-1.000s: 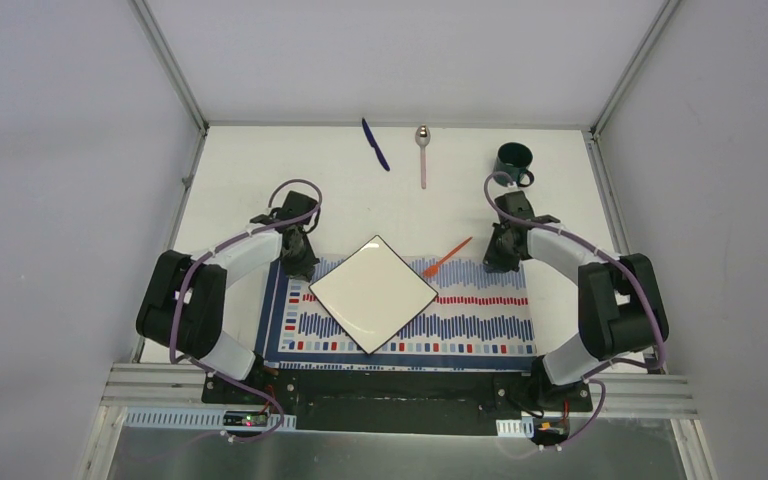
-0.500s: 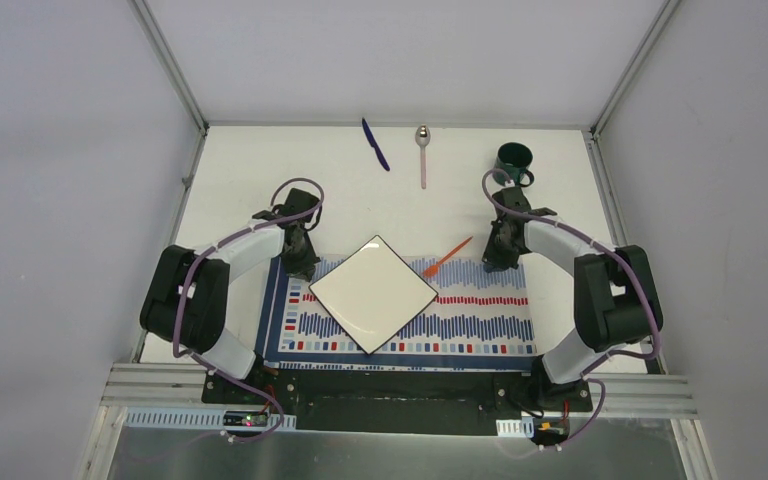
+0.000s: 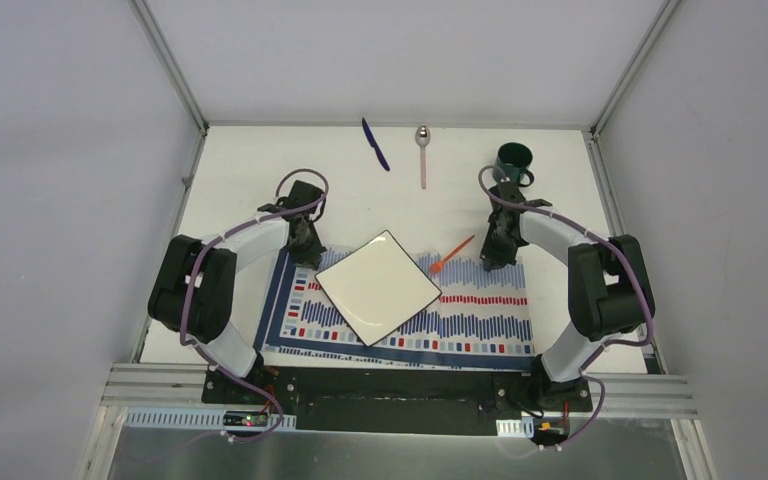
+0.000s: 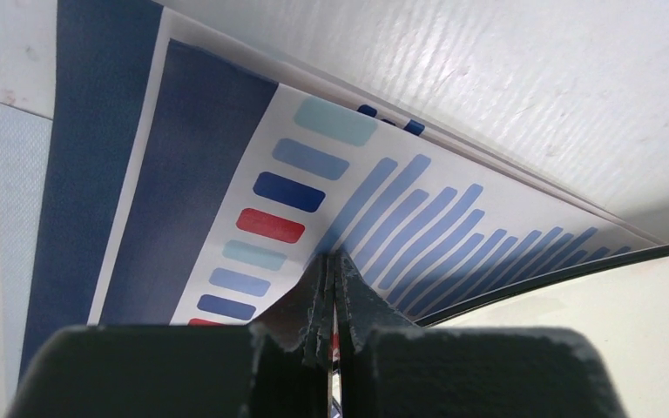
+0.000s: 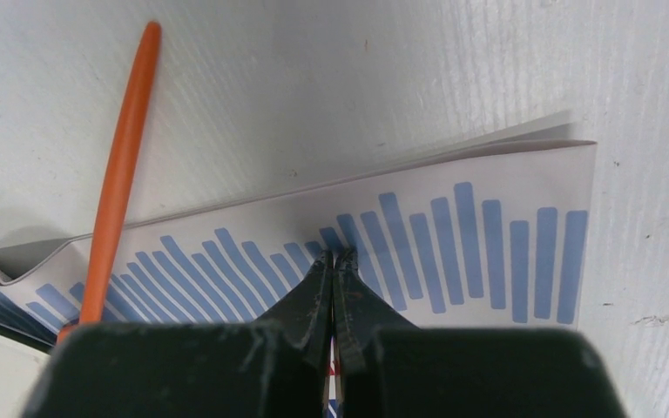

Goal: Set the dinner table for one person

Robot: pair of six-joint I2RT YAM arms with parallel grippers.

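The blue-, red- and white-striped placemat (image 3: 465, 322) lies near the front of the white dinner table (image 3: 240, 180), with the square white plate (image 3: 378, 287) resting on its left half. My left gripper (image 3: 305, 240) is shut on the mat's far left edge (image 4: 270, 200), its tips (image 4: 331, 259) pinching the fabric beside the plate's rim (image 4: 592, 322). At the far right edge (image 5: 453, 244) my right gripper (image 3: 501, 250) is also shut on the mat, tips (image 5: 335, 259) together. An orange utensil (image 3: 450, 254) lies across that far edge, left of the right fingers (image 5: 118, 183).
Along the far side of the table lie a blue knife (image 3: 375, 144), a spoon with a pink handle (image 3: 423, 152) and a dark green mug (image 3: 513, 162). Aluminium frame rails run along the table's edges, and the arm bases sit at the near edge.
The left gripper has moved toward the far side, dragging the placemat with it. Its left end has slid and skewed, and the plate and orange utensil have shifted with it.
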